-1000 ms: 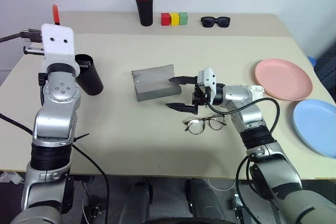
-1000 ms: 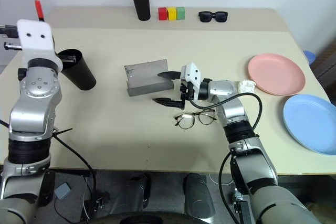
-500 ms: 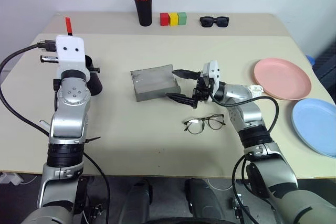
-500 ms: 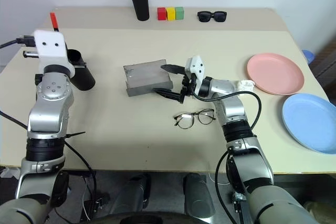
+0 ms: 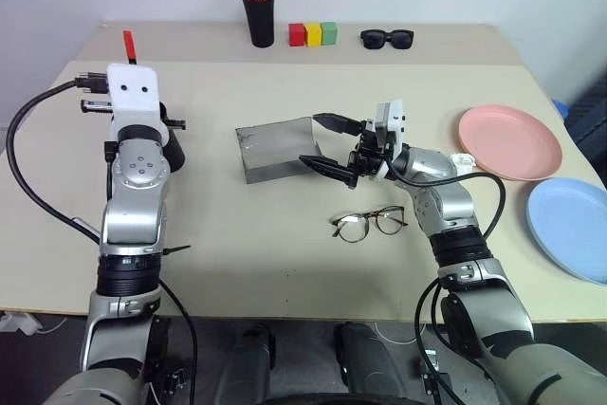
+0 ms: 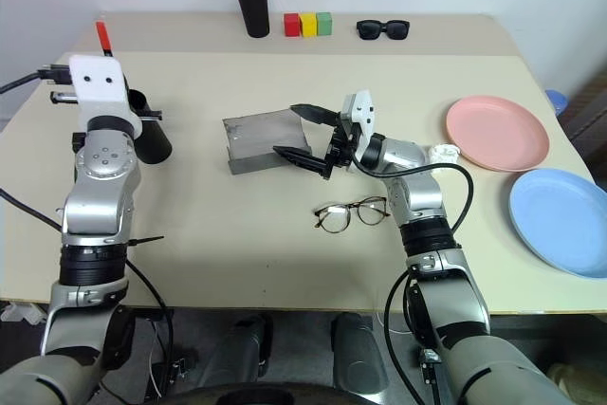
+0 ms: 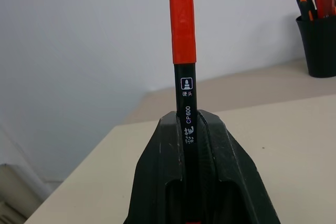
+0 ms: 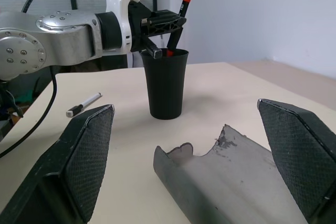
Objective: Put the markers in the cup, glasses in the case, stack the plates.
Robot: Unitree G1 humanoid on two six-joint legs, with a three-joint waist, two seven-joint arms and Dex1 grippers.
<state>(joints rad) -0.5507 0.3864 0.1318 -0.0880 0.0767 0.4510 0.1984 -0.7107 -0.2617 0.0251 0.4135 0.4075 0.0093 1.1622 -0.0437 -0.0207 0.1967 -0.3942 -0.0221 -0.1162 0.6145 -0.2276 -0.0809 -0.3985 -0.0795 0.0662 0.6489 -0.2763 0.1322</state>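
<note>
My left gripper (image 7: 187, 124) is shut on a black marker (image 7: 182, 35) with a red cap, held upright. In the right wrist view the marker's lower end reaches the mouth of the black cup (image 8: 167, 85). The cup (image 5: 174, 147) stands partly hidden behind my left arm. My right gripper (image 5: 313, 139) is open, its fingers spread over the right end of the open grey case (image 5: 273, 151). The wire-framed glasses (image 5: 370, 224) lie on the table just in front of that arm. The pink plate (image 5: 512, 142) and the blue plate (image 5: 569, 227) lie side by side at the right.
A second marker (image 8: 83, 104) lies on the table beside the cup. At the back edge stand a black pen holder (image 5: 261, 16), three coloured blocks (image 5: 314, 33) and dark sunglasses (image 5: 388, 39). A small white crumpled thing (image 5: 462, 160) lies by the pink plate.
My left hand has sunk with the marker toward the cup. The right gripper has risen from beside the glasses to the end of the case, still open.
</note>
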